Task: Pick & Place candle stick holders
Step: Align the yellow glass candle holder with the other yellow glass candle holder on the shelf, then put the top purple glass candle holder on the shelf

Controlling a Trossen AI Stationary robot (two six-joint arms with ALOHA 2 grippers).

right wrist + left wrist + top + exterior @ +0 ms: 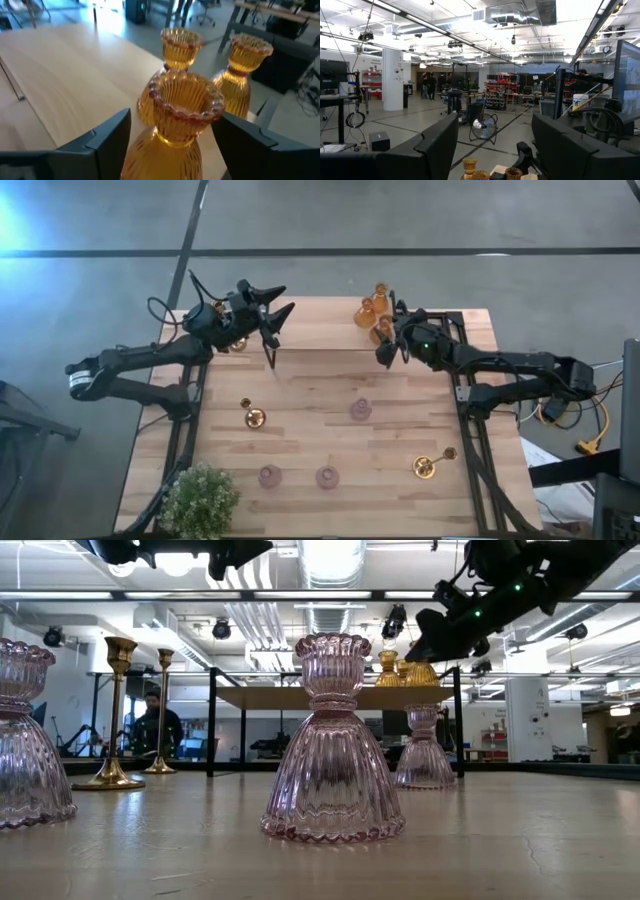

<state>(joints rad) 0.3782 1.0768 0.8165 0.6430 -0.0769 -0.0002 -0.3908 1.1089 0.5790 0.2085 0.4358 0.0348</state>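
At the bench's (330,395) far right corner, our right tool (170,145) is bracketing an amber holder (182,112), fingers apart. We are judging it mid-placement; retreating calls for clearing neighbours. Left tool (272,315) is waiting, spread apart.

The wooden table (310,405) carries three pink glass holders (361,409), two gold candlesticks (253,418) with perhaps a third half hidden by the left arm, a leafy plant (199,499), and three amber holders (372,311) on its raised rear part.
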